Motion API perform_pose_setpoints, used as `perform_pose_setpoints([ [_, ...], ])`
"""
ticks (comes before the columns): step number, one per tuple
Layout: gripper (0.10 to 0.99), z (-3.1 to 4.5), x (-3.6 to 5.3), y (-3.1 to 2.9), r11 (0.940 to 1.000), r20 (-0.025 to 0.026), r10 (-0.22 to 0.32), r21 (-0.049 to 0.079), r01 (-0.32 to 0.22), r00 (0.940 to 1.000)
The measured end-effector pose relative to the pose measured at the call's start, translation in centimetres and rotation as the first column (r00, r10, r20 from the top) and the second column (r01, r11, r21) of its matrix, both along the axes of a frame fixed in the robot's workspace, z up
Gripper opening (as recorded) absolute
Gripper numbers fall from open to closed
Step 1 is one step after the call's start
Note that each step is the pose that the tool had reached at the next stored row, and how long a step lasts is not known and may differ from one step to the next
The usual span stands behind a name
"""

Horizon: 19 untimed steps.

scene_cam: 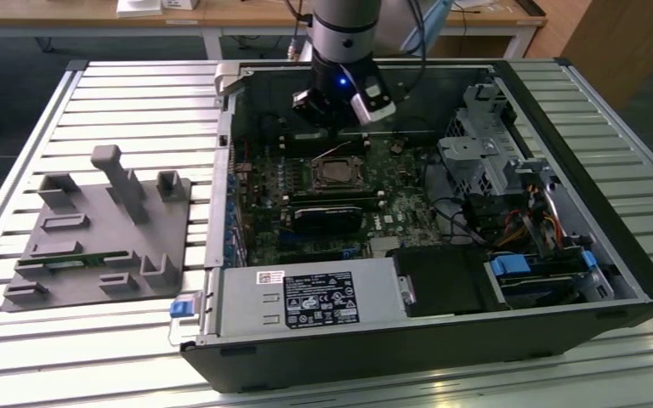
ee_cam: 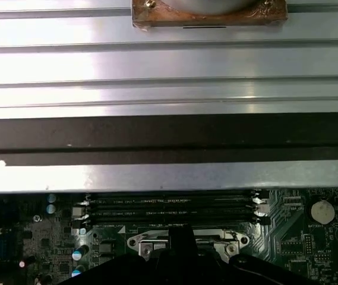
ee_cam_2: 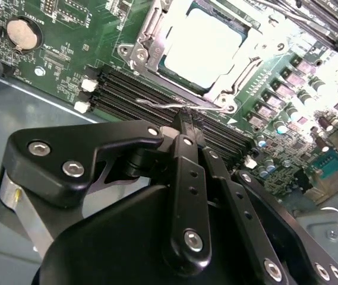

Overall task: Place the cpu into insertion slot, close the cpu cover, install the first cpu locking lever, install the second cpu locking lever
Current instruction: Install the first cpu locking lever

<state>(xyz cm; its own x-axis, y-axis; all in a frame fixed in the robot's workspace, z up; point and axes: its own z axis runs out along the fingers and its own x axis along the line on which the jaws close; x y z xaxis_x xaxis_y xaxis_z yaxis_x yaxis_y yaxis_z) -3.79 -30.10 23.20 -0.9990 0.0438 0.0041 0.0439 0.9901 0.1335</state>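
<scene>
The workstation is a slatted metal table [scene_cam: 111,93] in a room with wooden desks behind it. At the exterior view's left you will find a grey fixture plate [scene_cam: 99,229] with upright pegs. To its right lies an open computer case [scene_cam: 417,340] with the green circuit board [scene_cam: 303,191] exposed, and drive cages [scene_cam: 479,153] stand at the exterior view's right.

In the second wrist view the chip [ee_cam_2: 201,44] sits in the socket [ee_cam_2: 157,74], its pale top showing through the window of the cover frame [ee_cam_2: 151,50], which appears to lie closed over it. A thin wire lever [ee_cam_2: 180,107] runs along the socket edge just above the gripper [ee_cam_2: 183,122]. The fingers [ee_cam_2: 186,142] look pressed together at the tip, touching or very near the lever; you cannot confirm a firm pinch.

Hazards, as a judgement:
- The lever may slip off the narrow tip and spring back.
- The tip may scrape the black memory slots [ee_cam_2: 133,95] beside the socket.
- A lever that misses its retaining hook would leave the cover unclamped.

A white-and-black label [scene_cam: 309,302] is on the power supply; you cannot read its print, nor the board markings.
</scene>
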Motion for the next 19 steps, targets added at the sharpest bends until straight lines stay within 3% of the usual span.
perform_pose_setpoints([
  [19,0.106,-0.69,1.03,0.2,0.9999,0.0001,0.016,0.0,-0.016,0.9999],
])
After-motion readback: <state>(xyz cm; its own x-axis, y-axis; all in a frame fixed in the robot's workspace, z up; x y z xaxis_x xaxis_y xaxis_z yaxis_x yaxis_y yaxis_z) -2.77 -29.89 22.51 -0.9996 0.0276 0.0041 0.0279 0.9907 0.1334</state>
